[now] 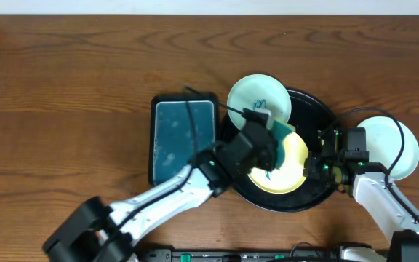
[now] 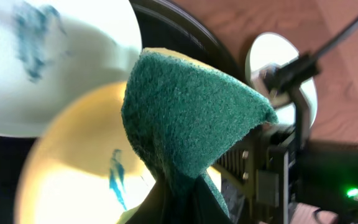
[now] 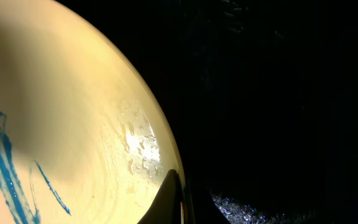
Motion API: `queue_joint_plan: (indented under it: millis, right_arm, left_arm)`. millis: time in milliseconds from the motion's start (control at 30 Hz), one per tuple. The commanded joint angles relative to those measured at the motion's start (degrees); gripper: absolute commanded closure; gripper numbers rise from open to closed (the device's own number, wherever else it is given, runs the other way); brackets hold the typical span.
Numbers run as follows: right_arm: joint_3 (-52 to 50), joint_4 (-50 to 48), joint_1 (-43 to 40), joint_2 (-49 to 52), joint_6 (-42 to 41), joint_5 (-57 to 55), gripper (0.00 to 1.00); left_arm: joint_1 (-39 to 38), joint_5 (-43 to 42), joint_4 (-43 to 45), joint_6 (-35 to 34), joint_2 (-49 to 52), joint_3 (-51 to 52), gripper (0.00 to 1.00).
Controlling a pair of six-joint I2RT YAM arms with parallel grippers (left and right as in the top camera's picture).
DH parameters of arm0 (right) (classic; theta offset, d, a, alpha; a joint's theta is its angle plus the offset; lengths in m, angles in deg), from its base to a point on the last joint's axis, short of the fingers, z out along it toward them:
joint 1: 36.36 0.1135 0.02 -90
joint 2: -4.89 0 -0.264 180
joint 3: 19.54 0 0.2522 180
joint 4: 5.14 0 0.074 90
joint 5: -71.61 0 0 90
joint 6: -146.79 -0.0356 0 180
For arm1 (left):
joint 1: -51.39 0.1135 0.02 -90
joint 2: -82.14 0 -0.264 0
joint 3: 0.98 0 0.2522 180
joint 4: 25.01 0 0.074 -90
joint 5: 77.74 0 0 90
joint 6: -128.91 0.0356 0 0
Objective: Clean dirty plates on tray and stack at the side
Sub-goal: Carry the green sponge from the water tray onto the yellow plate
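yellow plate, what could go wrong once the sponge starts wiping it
1. The right end effector meets the yellow plate only at its rim, and a firm clamp isn't visible; wiping pressure could slide or tip it on the glossy tray.
2. The left end effector holding the sponge hangs close to the right one; a wide stroke may bump it.
3. The marked mint plate lies across the tray's rim beside the sponge and could get knocked.

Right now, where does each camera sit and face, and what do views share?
Overhead: above the table, looking down on the black tray; left arm and right arm show.
Left wrist: on the left arm, facing its green sponge over the yellow plate.
Right wrist: low at the yellow plate's rim; both fingertips show.
Shared: all three show the yellow plate.
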Motion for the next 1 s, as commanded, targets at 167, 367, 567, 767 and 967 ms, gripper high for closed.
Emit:
queue_joint_plan:
  millis: [167,367,567,767,967]
  right_arm:
    - [-0.9,0.3,0.9,-0.2,0.8,-1.2,0.99]
    - [-0.9,0.3,0.9,-0.2,0.8,-1.2,0.99]
    - [-0.9,0.7,0.9,-0.2,0.8,-1.2,0.99]
    - [-0.9,1.0,0.9,-0.2,0.8,-1.2,0.99]
    - [-0.9,1.0,0.9,-0.2,0.8,-1.2,0.99]
  left_arm:
    - [-2.4,-0.9,2.0,2.6,8.3,-0.7,0.93]
    - [-3.5,-2.1,0.3,2.6,12.1,-0.7,0.92]
    - [-3.5,6.2,-4.4,-1.5,12.5,-0.7,0.92]
    - [-3.5,10.0,-11.2,-10.5,12.5,-0.7,0.92]
    - [-3.5,10.2,-17.1,-19.0,12.5,-0.7,0.92]
